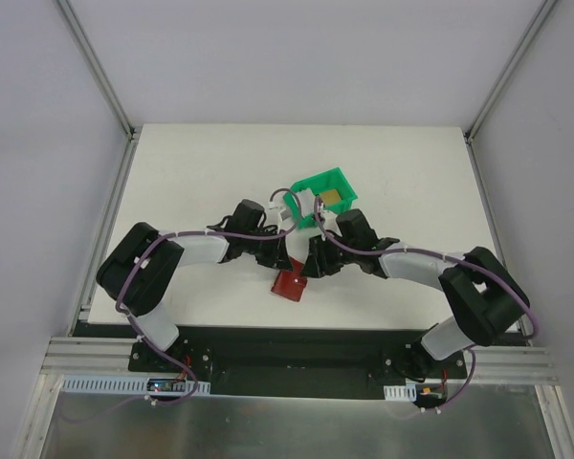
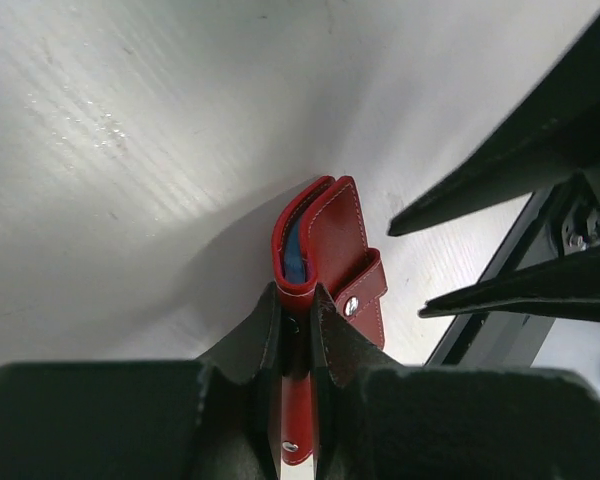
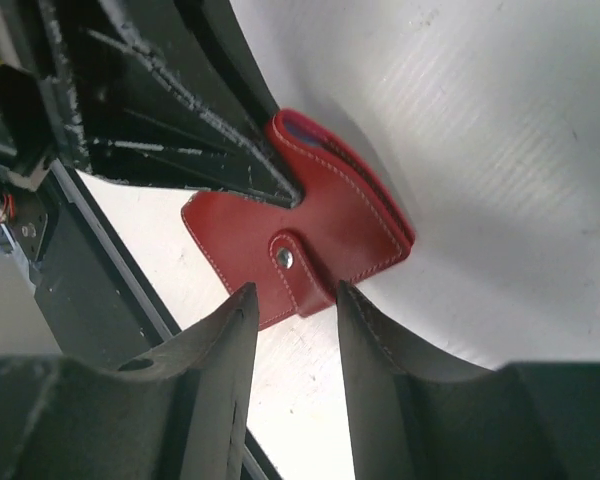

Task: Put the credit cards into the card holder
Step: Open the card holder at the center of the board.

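Observation:
The dark red card holder (image 1: 289,284) lies near the table's front, between both grippers. In the left wrist view my left gripper (image 2: 298,300) is shut on one red flap of the card holder (image 2: 325,235); blue-grey lining shows at its fold. In the right wrist view my right gripper (image 3: 293,290) is open, its tips on either side of the snap tab (image 3: 298,272) of the card holder (image 3: 330,215). A golden-yellow credit card (image 1: 334,197) lies in the green bin. No card is in either gripper.
The green plastic bin (image 1: 318,182) stands just behind the grippers, mid table. The left gripper's dark fingers (image 3: 180,130) fill the upper left of the right wrist view. The table's dark front rail (image 3: 90,270) runs close by the card holder.

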`<state>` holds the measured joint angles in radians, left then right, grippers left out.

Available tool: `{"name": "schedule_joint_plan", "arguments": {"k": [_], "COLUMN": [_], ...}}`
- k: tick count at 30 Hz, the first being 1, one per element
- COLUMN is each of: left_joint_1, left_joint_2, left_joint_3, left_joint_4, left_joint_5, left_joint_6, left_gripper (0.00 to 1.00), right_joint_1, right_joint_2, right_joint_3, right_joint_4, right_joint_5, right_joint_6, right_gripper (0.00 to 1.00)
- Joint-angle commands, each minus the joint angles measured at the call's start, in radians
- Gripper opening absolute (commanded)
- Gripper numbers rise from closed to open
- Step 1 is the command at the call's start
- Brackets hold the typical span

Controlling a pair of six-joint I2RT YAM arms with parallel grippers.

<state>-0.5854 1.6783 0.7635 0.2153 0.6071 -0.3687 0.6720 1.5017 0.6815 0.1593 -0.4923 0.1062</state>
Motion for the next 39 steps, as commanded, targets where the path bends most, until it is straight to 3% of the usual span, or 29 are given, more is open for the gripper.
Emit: {"name": "schedule_joint_plan", "arguments": {"k": [1, 13, 27, 35, 39], "left_joint_1": [0.009, 0.033, 0.068, 0.068, 0.071], "left_joint_2": [0.001, 0.029, 0.032, 0.043, 0.041], "left_joint_3": [0.03, 0.011, -0.036, -0.078, -0.093], "left_joint_4": [-0.042, 0.021, 0.176, 0.289, 0.286], "left_joint_5": [0.121, 0.148, 0.161, 0.177, 0.123], "left_joint_6": [0.139, 0.125, 0.018, -0.078, -0.107], "left_gripper": [0.0, 0.0, 0.0, 0.0, 0.0], "right_joint_1": [-0.002, 0.001, 0.04, 0.097, 0.115], "right_joint_2": [0.06, 0.16, 0.184, 0.222, 0.213], "right_joint_3": [0.05, 0.01, 0.015, 0.064, 0.061], "right_joint_4": [0.019, 0.146, 0.125, 0.089, 0.091], "right_joint_5": [-0.091, -0.247, -0.342, -0.259, -0.239], "right_joint_6": [-0.083, -0.056, -0.06, -0.072, -0.092], "right_gripper": [0.41, 0.44, 0.4, 0.27, 0.1]}}
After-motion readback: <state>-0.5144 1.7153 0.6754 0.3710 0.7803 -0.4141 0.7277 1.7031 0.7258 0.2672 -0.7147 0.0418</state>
